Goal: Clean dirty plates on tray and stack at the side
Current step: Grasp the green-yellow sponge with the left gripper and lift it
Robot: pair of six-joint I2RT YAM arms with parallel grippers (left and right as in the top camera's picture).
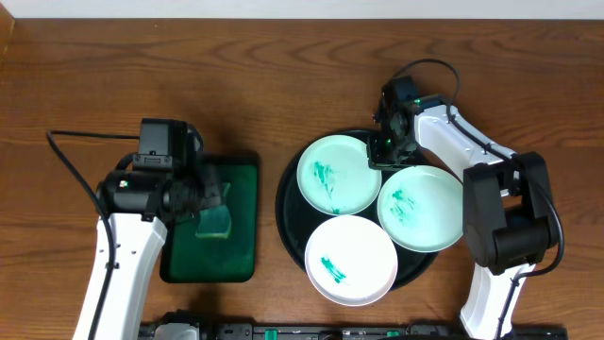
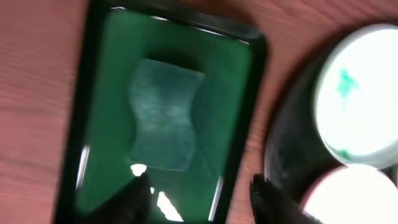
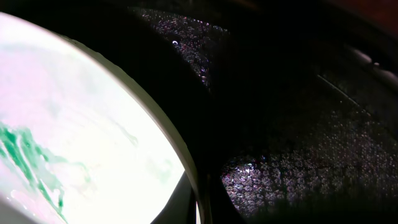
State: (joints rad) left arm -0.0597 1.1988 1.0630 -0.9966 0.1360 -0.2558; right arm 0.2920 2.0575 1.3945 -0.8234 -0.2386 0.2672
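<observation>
Three pale plates with teal smears lie on the round black tray (image 1: 287, 215): one at the upper left (image 1: 338, 174), one at the right (image 1: 422, 208), one at the front (image 1: 350, 259). My right gripper (image 1: 385, 146) sits at the right rim of the upper-left plate. In the right wrist view its fingers (image 3: 193, 202) pinch that plate's rim (image 3: 74, 124) over the tray floor (image 3: 298, 93). My left gripper (image 1: 213, 193) is open and empty, hovering above a green sponge (image 2: 161, 115) in the left wrist view (image 2: 199, 196).
The sponge (image 1: 215, 224) lies in a dark-green rectangular tray (image 1: 242, 189) left of the black tray. Two of the plates (image 2: 364, 93) and the black tray's edge (image 2: 289, 143) show at the right of the left wrist view. Brown wooden table all round.
</observation>
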